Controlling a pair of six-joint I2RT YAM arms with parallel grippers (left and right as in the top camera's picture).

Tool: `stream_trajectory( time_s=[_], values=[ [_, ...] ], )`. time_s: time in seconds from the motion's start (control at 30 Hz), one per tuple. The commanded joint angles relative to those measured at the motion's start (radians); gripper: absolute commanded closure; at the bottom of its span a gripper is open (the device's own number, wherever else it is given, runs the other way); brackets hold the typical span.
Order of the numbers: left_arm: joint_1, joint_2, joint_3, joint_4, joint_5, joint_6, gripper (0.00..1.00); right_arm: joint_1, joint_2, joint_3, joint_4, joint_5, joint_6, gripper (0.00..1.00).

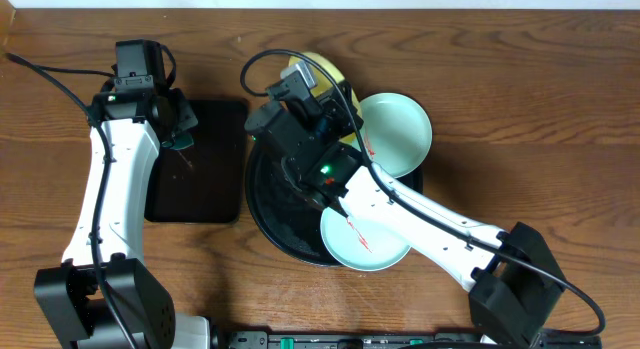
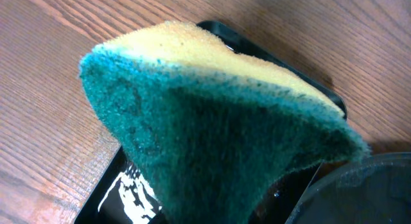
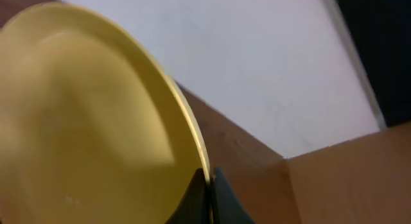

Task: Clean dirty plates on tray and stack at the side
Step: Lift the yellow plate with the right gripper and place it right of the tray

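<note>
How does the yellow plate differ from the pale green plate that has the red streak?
Colour: the yellow plate is yellow; the green plate is pale mint. Pose: the yellow plate is tilted, pinched at its rim by the right gripper; the green plate lies flat, partly on the round tray. Dirt: the green plate carries a red streak; the yellow plate's visible face shows none. Both are small, round and shallow.
</note>
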Motion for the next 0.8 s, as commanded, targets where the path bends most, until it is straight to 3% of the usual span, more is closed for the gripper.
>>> stream_trajectory(
  time_s=[0.0, 0.17, 0.37, 0.6, 0.77],
  values=[
    [0.002, -0.008, -0.004, 0.002, -0.005, -0.017, 0.93, 0.007, -0.005, 0.013, -0.066, -0.126, 0.119, 0.99],
    [0.002, -0.008, -0.004, 0.001, -0.005, -0.017, 0.93, -0.035, -0.014, 0.013, -0.138, -0.407, 0.273, 0.99],
    [0.002, -0.008, -0.004, -0.001, -0.005, -0.034, 0.92, -0.182, -0.119, 0.014, -0.124, -0.727, 0.349, 0.99],
    [0.002, -0.004, -0.009, -0.003, -0.005, -0.043, 0.92, -0.522, -0.229, 0.014, -0.177, -1.121, 0.473, 0.99],
    [0.002, -0.002, -0.011, -0.002, -0.005, -0.043, 0.93, -0.796, -0.233, 0.014, -0.304, -1.240, 0.547, 0.99]
  ],
)
